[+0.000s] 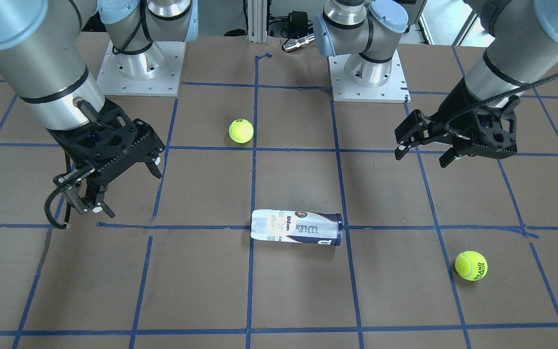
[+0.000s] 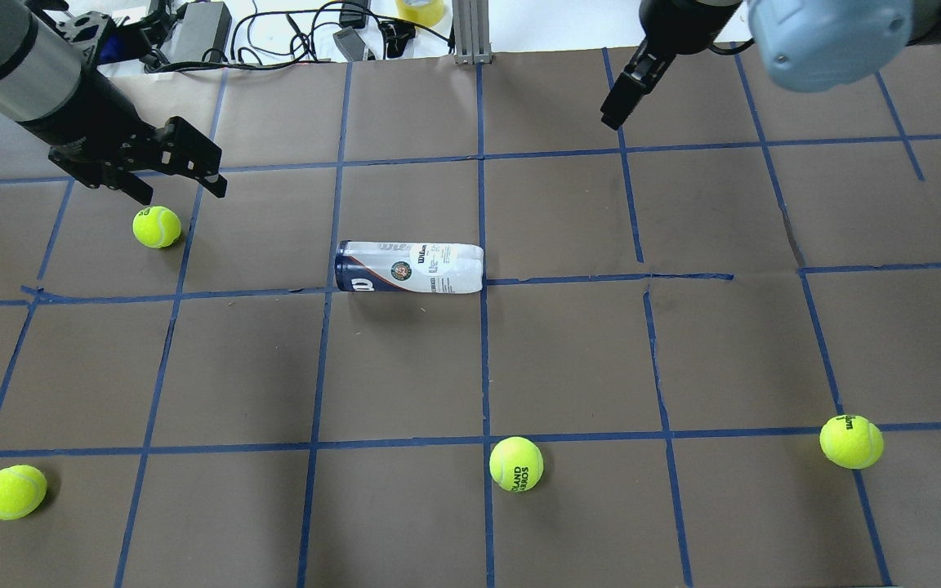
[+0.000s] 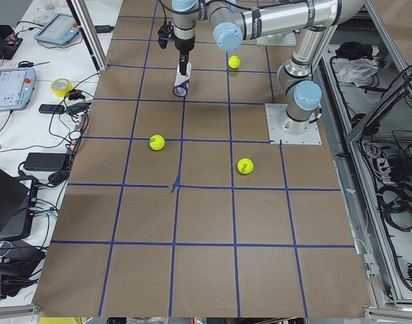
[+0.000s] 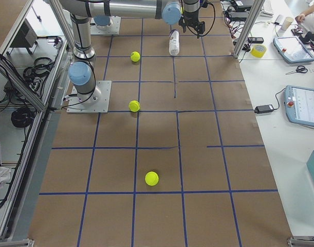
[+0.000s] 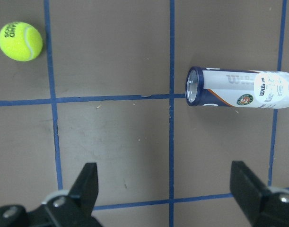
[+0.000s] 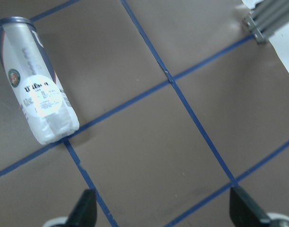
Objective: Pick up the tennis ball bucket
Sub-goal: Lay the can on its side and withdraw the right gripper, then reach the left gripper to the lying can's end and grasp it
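The tennis ball bucket [image 2: 409,267] is a clear Wilson tube with a white label and a navy band. It lies on its side near the middle of the brown table, its navy rim toward my left arm. It also shows in the front view [image 1: 296,227], the left wrist view [image 5: 239,88] and the right wrist view [image 6: 35,99]. My left gripper [image 2: 180,192] is open and empty, raised above the table to the tube's left [image 1: 422,157]. My right gripper [image 1: 131,191] is open and empty, raised on the tube's other side, apart from it.
Loose yellow-green tennis balls lie around: one below my left gripper [image 2: 157,226], one at the near left [image 2: 13,492], one near the middle [image 2: 516,464], one at the near right [image 2: 851,441]. Cables and devices [image 2: 193,24] lie past the far edge, beside a metal post [image 2: 470,33].
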Available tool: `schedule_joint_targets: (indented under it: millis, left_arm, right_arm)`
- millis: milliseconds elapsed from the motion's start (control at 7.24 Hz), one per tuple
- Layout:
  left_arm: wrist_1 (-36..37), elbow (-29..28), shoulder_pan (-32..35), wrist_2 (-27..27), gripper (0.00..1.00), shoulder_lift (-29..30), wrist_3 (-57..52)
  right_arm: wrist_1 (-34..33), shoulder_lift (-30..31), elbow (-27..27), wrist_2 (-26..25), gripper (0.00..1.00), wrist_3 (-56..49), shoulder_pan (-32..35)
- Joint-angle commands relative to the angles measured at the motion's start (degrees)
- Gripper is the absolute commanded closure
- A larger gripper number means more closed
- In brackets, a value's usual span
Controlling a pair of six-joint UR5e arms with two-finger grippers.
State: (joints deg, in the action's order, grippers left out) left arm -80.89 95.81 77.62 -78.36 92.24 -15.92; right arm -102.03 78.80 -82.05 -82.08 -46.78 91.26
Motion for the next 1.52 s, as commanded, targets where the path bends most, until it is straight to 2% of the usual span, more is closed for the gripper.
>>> schedule_joint_targets:
  millis: [0,138,276,415,553,691,967,1382]
  left_arm:
    - [7.4,3.3,-0.1,10.5,0.00,6.3,-2.0]
    - [13.7,5.0,0.0,13.0,0.00,9.8,-3.2]
    - [14.6,5.5,0.0,14.8,0.00,13.4,-3.6]
    - [15.0,5.7,0.0,17.5,0.00,16.5,-3.4]
    - [15.0,5.6,0.0,18.3,0.00,18.6,-3.3]
    - [15.0,5.4,0.0,21.5,0.00,19.8,-2.9]
    - [14.8,5.7,0.1,28.4,0.00,21.4,-2.6]
    - [14.4,6.6,0.1,29.8,0.00,23.7,-2.8]
  right_arm:
    - [5.2,3.2,-1.1,-0.5,0.00,8.2,-1.0]
    - [5.2,4.5,-1.5,-0.5,0.00,14.9,-1.0]
    - [5.1,6.5,-1.6,-1.8,0.00,22.5,-1.0]
    - [5.7,7.7,-1.8,-7.3,0.00,27.9,-1.2]
    - [7.2,8.3,-1.8,-8.7,0.00,36.1,-1.3]
    - [8.1,8.9,-1.8,-8.9,0.00,42.7,-1.1]
    - [9.3,9.4,-1.8,-9.3,0.00,43.7,-1.0]
    - [9.0,9.4,-1.8,-11.0,0.00,43.3,-1.2]
